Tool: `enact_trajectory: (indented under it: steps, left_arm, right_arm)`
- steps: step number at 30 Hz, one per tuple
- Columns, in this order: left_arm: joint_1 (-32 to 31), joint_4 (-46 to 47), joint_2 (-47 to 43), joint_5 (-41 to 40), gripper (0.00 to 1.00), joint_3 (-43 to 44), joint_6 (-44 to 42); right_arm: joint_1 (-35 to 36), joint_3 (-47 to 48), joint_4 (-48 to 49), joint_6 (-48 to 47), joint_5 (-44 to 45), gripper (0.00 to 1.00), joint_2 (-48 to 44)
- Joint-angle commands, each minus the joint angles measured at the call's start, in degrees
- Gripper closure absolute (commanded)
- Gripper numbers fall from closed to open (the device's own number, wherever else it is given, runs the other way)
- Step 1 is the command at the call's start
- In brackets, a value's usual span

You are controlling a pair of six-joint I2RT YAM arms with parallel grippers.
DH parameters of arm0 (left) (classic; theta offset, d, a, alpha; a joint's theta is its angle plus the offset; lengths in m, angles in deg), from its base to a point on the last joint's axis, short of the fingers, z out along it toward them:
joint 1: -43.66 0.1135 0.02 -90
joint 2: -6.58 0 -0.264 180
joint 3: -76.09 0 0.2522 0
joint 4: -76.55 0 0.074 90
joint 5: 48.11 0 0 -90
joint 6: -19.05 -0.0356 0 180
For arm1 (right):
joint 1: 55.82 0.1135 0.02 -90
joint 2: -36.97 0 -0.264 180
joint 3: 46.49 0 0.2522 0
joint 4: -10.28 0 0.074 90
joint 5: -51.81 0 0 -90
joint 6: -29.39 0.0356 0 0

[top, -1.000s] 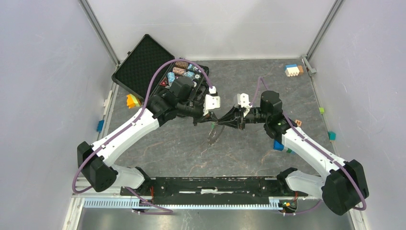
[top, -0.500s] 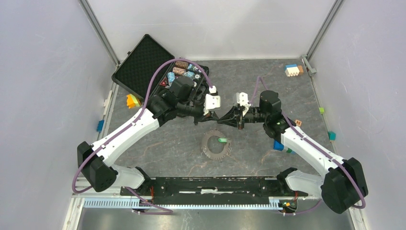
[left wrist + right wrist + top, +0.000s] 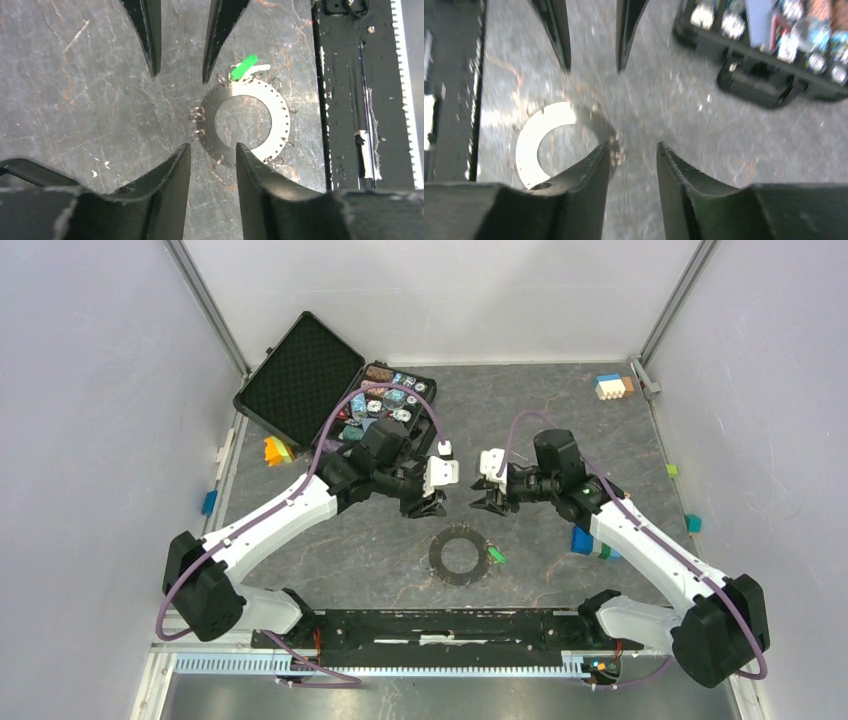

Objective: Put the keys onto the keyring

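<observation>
The keyring (image 3: 441, 566) lies flat on the dark table, a thin grey perforated disc with small wire loops round its rim; it shows bright in the left wrist view (image 3: 280, 117) and the right wrist view (image 3: 526, 145). A key with a bright green head (image 3: 496, 555) (image 3: 243, 67) rests at the ring's right edge; I cannot tell whether it hangs on the ring. My left gripper (image 3: 432, 505) (image 3: 212, 150) and right gripper (image 3: 487, 502) (image 3: 631, 150) hover above the ring's far side, tips facing each other, both open and empty.
An open black case (image 3: 300, 375) with coloured items (image 3: 385, 400) sits at the back left, just behind the left arm. Blue and green blocks (image 3: 583, 540) lie under the right arm, more blocks (image 3: 610, 387) at the back right. A black rail (image 3: 440, 625) lines the front edge.
The keyring, held up between both grippers a second ago, has dropped and now lies flat on the table. Both grippers have opened and drawn slightly apart.
</observation>
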Motion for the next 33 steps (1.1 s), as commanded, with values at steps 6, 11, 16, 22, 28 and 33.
enact_trajectory:
  steps: [6, 11, 16, 22, 28, 33]
  left_arm:
    - [0.71, 2.70, -2.15, -0.45, 0.29, -6.46, -5.78]
    - [0.71, 2.46, -0.70, -1.66, 0.24, -7.98, -7.06]
    - [0.71, 2.47, 0.81, -1.00, 0.23, -9.00, -8.43]
    - [0.71, 2.53, 2.27, -0.45, 0.23, -8.91, -8.70]
    - [0.71, 2.48, 1.72, -0.73, 0.23, -9.53, -9.09]
    - [0.71, 2.46, 1.47, -1.05, 0.23, -9.87, -9.45]
  right_arm:
    - [1.06, -6.39, -27.79, -28.38, 9.36, 0.33, 3.43]
    - [2.55, -11.10, -23.45, -28.07, 14.55, 0.24, 6.46]
    - [2.97, -14.48, -18.33, -26.89, 16.67, 0.23, 6.14]
    - [4.57, -14.87, -12.59, -22.65, 19.83, 0.31, 6.68]
    - [6.26, -14.39, -11.67, -20.73, 21.62, 0.44, 8.44]
    - [6.39, -13.74, -12.20, -20.62, 23.57, 0.67, 8.56]
